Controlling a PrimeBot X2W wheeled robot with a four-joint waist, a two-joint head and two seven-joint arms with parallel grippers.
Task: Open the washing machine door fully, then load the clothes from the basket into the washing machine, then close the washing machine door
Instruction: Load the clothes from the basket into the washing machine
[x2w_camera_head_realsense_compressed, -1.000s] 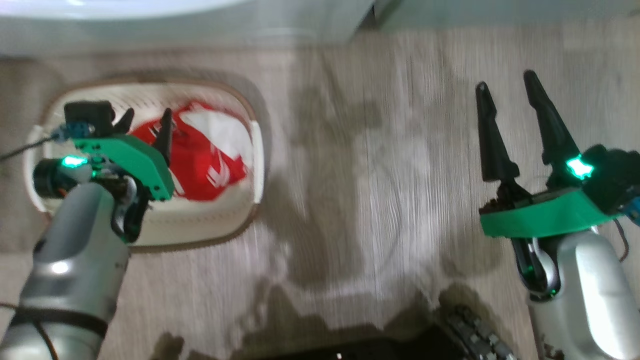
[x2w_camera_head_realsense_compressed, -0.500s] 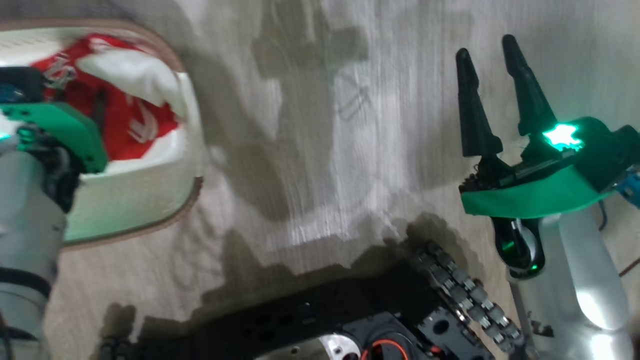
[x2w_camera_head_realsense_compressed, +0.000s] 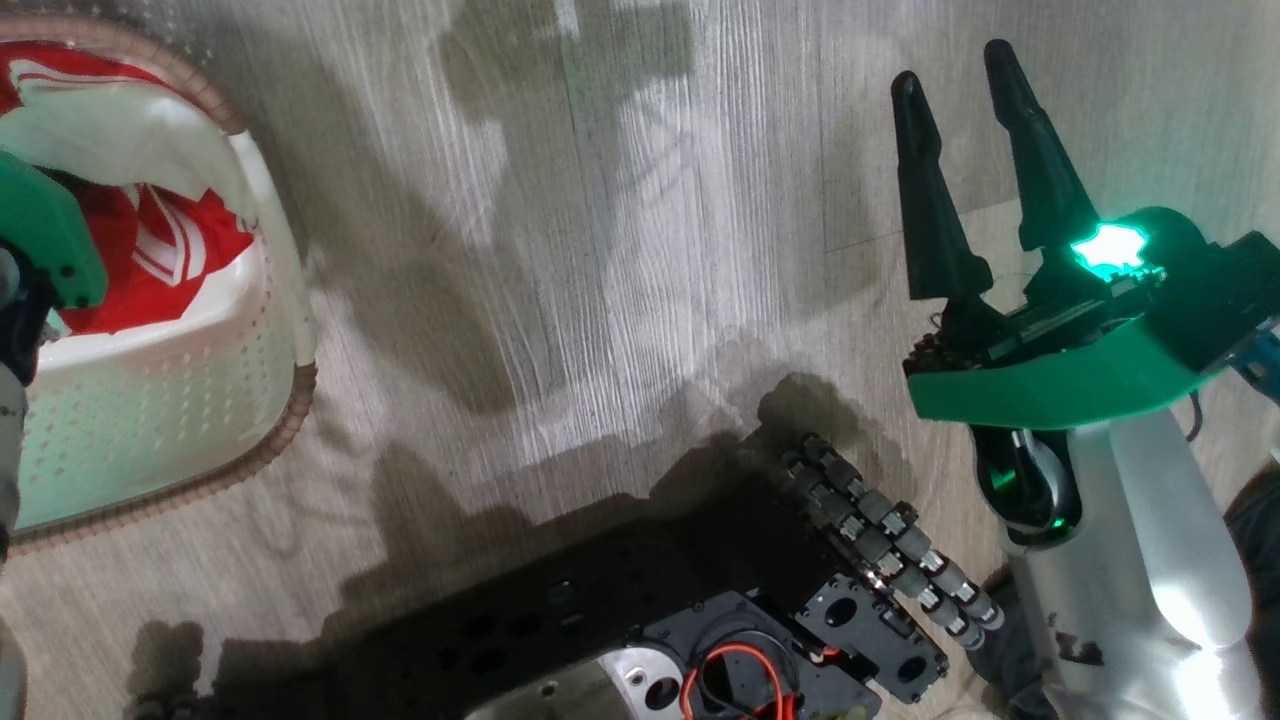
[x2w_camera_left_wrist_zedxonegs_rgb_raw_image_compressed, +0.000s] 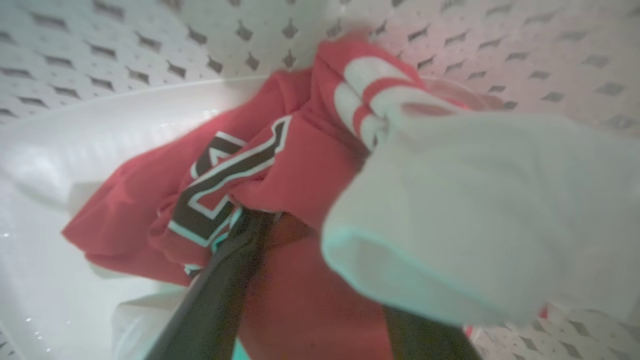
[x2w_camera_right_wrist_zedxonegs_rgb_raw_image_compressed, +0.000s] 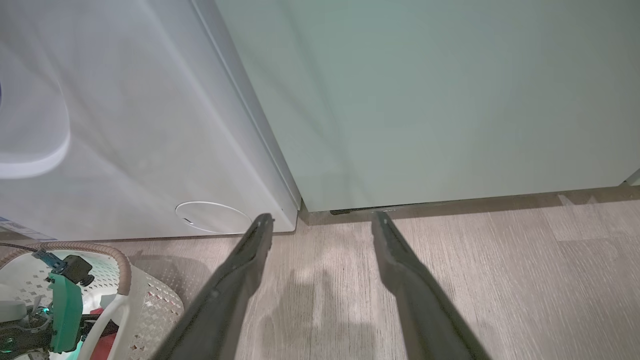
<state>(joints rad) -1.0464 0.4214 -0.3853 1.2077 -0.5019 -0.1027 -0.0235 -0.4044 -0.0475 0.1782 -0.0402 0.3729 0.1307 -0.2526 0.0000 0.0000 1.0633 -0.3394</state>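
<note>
Hanging inside the basket (x2w_camera_left_wrist_zedxonegs_rgb_raw_image_compressed: 125, 50), the left end effector (x2w_camera_left_wrist_zedxonegs_rgb_raw_image_compressed: 315, 260) has its jaws wide, both dark fingers pushed into the clothes (x2w_camera_left_wrist_zedxonegs_rgb_raw_image_compressed: 300, 165). Red jersey fabric with a black and white print lies between the fingers, and a white garment (x2w_camera_left_wrist_zedxonegs_rgb_raw_image_compressed: 475, 210) covers one fingertip. In the head view the basket stands on the wooden floor (x2w_camera_head_realsense_compressed: 600, 250) at the far left, red and white clothes heaped in it, well apart from the right end effector (x2w_camera_head_realsense_compressed: 952, 70). That one hovers over bare floor, fingers wide and empty. Its wrist view looks at the foot of the white washing machine (x2w_camera_right_wrist_zedxonegs_rgb_raw_image_compressed: 140, 125) with its small round hatch (x2w_camera_right_wrist_zedxonegs_rgb_raw_image_compressed: 212, 217), a pale green cabinet door (x2w_camera_right_wrist_zedxonegs_rgb_raw_image_compressed: 425, 100) just beside it, the basket near the machine's front.
</note>
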